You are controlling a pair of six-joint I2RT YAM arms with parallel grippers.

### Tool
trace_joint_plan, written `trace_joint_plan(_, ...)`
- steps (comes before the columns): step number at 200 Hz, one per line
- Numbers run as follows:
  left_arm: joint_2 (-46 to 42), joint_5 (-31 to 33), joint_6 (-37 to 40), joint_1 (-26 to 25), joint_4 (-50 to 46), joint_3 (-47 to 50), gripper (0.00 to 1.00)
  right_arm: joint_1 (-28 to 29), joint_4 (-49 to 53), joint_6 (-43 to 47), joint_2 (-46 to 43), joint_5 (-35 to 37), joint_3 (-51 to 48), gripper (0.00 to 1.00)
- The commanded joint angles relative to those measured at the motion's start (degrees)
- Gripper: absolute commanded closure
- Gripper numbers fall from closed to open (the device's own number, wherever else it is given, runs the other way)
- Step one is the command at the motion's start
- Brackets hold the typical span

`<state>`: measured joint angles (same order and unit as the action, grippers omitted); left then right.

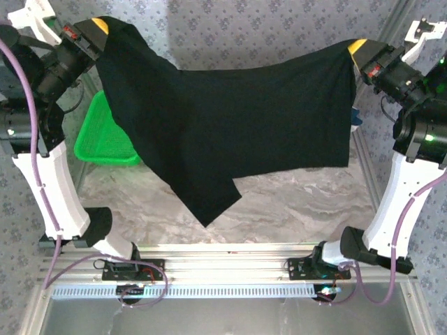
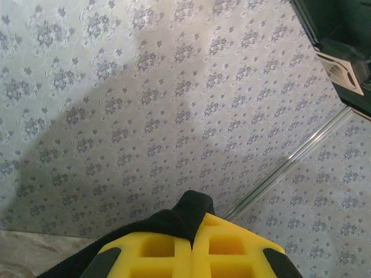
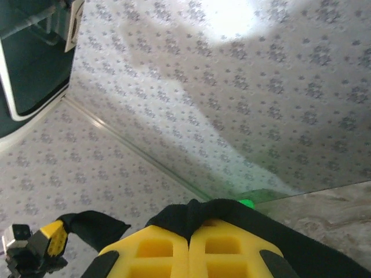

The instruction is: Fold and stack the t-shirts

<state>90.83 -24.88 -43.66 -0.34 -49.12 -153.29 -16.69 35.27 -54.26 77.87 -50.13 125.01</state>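
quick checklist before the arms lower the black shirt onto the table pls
1. left gripper shut on the black t-shirt: ok, cloth is pinched between its yellow pads.
2. right gripper shut on the shirt: ok, cloth is pinched the same way.
3. shirt hanging level and flat: not ok, the top edge sags in the middle and one lower corner hangs down in a point.
4. hanging corner off the table: cannot tell from above.
5. green basket apart from the shirt: cannot tell, the cloth overlaps it in the top view.
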Motion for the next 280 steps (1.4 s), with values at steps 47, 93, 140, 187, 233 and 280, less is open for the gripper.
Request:
trace_joint_plan(47, -8.98, 1.15, 1.76, 0.51, 6.93, -2.92, 1.00, 3.86, -8.02, -10.97, -11.10, -7.06, -9.26, 1.00)
trace_joint_plan(93, -10.39, 2.63, 1.17, 0.51, 8.43, -6.14, 1.00, 3.88, -9.88, -17.04, -12.45, -9.27, -6.01, 1.00)
trace_joint_plan(140, -9.04, 3.61, 2.97, 0.51, 5.77, -6.40, 1.00, 3.50, -7.99, -16.76, -12.67, -9.43, -4.76, 1.00)
trace_joint_plan(187, -7.51, 6.05, 10.68, 0.51, -0.14, 5.84, 1.00, 3.21, -6.76, -8.80, -17.33, -3.80, -24.75, 1.00)
trace_joint_plan(233, -6.91, 5.65, 14.25, 0.50, 9.90, 32.82, 1.00, 4.55, -5.94, 4.77, -13.49, 4.98, -44.78, 1.00)
trace_joint_plan(280, 0.49, 5.06, 13.84, 0.42, 22.57, 51.54, 1.00, 6.39, -5.98, 20.38, 4.11, 13.94, -49.75, 1.00)
